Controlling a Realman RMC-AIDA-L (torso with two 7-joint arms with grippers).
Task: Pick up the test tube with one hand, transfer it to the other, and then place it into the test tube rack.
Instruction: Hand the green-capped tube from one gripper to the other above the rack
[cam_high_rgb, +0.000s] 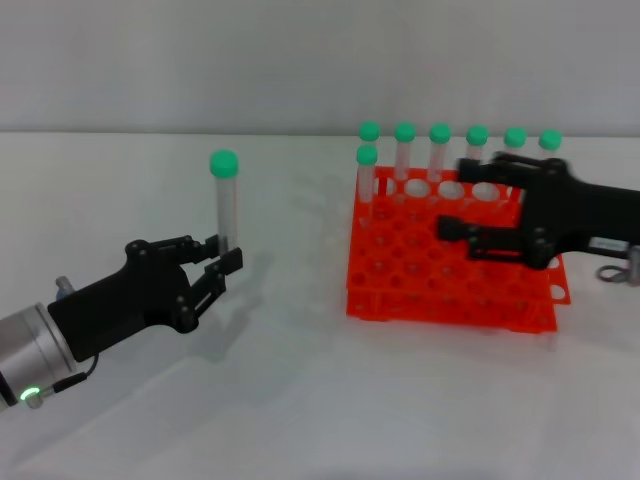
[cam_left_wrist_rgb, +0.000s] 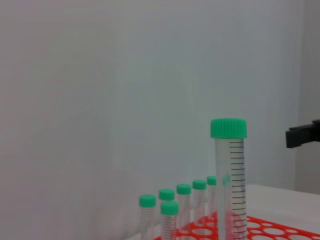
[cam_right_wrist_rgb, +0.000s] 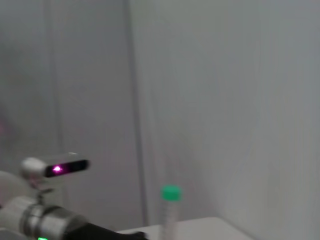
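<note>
My left gripper (cam_high_rgb: 222, 255) is shut on the lower end of a clear test tube (cam_high_rgb: 226, 205) with a green cap and holds it upright at the left of the table. The same tube stands close in the left wrist view (cam_left_wrist_rgb: 230, 175) and farther off in the right wrist view (cam_right_wrist_rgb: 170, 212). The orange-red test tube rack (cam_high_rgb: 445, 265) sits at centre right and also shows in the left wrist view (cam_left_wrist_rgb: 270, 230). My right gripper (cam_high_rgb: 452, 198), black with a white label, hovers open over the rack, its fingers pointing left toward the held tube.
Several green-capped tubes (cam_high_rgb: 438, 150) stand along the rack's far row, with one (cam_high_rgb: 367, 180) just in front of its left end. They show in the left wrist view (cam_left_wrist_rgb: 182, 205). The left arm's wrist camera (cam_right_wrist_rgb: 55, 169) shows in the right wrist view.
</note>
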